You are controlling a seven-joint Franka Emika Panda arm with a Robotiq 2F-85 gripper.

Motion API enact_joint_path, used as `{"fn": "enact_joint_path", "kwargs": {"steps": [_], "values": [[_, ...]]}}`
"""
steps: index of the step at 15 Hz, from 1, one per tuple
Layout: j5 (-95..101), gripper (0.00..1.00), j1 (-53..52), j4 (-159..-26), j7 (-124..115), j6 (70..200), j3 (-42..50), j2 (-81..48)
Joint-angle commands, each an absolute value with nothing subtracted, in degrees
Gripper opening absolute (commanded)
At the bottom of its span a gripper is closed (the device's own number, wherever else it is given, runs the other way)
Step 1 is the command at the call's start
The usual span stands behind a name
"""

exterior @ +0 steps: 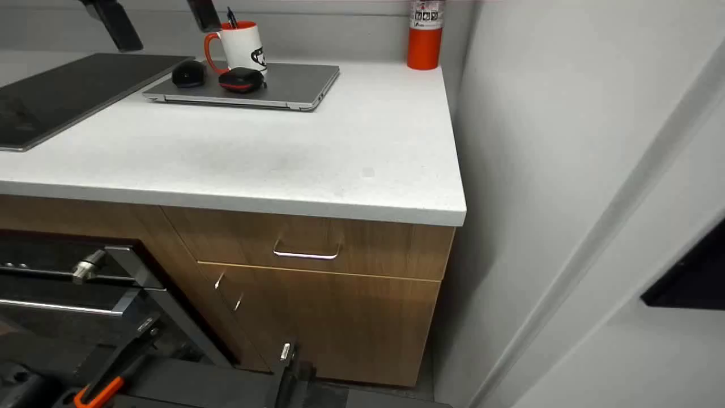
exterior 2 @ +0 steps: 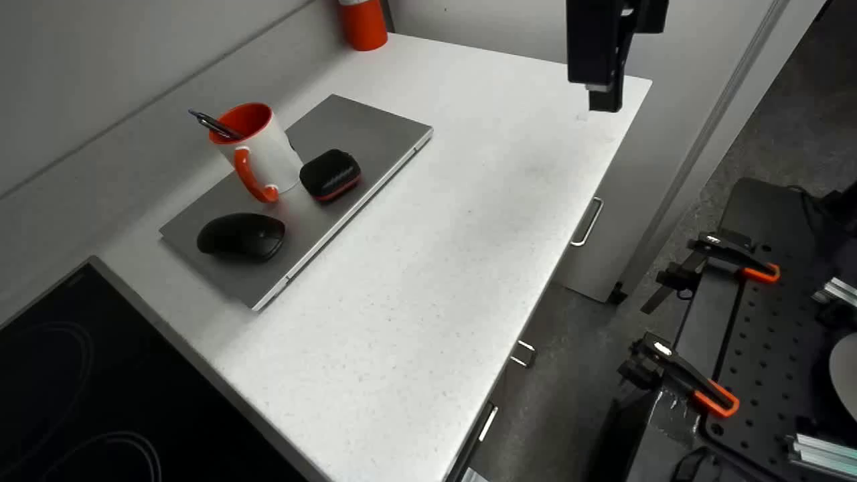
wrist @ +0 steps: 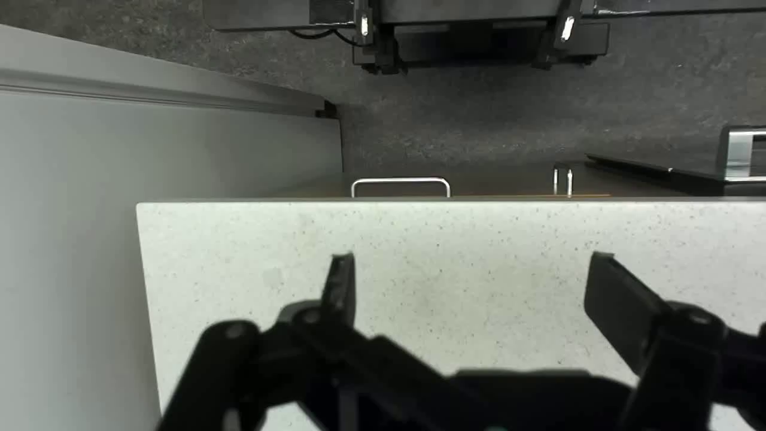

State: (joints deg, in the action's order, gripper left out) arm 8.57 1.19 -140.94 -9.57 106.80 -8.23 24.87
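Drawer handle [exterior: 306, 255]: long axis horizontal, parallel to countertop edge [exterior: 283, 207].

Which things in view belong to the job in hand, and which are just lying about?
Likely in the job, nearest the open, empty jaws:
countertop, beneath them
drawer handle, below its front edge

Just lying about, probably:
closed laptop
mug on it, with pen
mouse
small black case
red cylinder

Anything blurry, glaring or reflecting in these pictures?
Wrist view: the black two-fingered gripper is out of focus, the speckled white countertop crisper; in an exterior view, a bright glint along the U-shaped metal drawer handle; in an exterior view, a faint red reflection on the flat grey laptop.
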Motion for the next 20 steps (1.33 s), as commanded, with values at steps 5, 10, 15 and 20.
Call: {"fn": "enact_joint_path", "kwargs": {"steps": [5,10,15,20], "values": [[8.96,1.0,0.08,-140.87,-9.94,106.65,-7.25,24.75],[5.08,1.0,-0.73,-141.23,-9.79,120.54,-5.78,21.63],[-0.29,1.0,-1.34,-138.63,-7.17,137.52,-4.75,12.47],[-5.3,1.0,-2.43,-138.13,-2.12,136.64,-3.59,10.98]]}}
